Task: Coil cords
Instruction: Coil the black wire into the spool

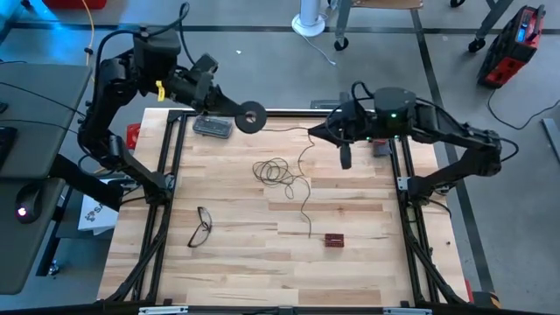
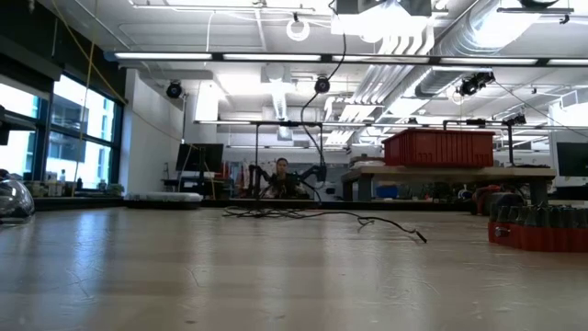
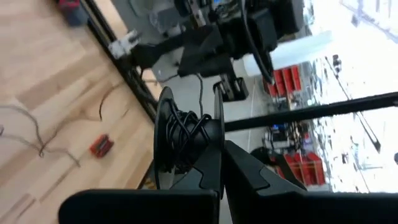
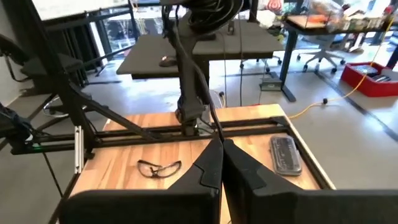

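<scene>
High view shows the left claw (image 1: 229,107) clamped on the reel (image 1: 251,116), held above the table's (image 1: 350,262) far edge so wire can wind on. Opposite it, the right claw (image 1: 317,131) pinches the wire (image 1: 278,171), whose loose loops lie below both.

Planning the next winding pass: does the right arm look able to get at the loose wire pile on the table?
Probably yes: the wire pile lies uncovered on the table beside the right pincer, but that pincer is shut on the wire and must let go first.
</scene>
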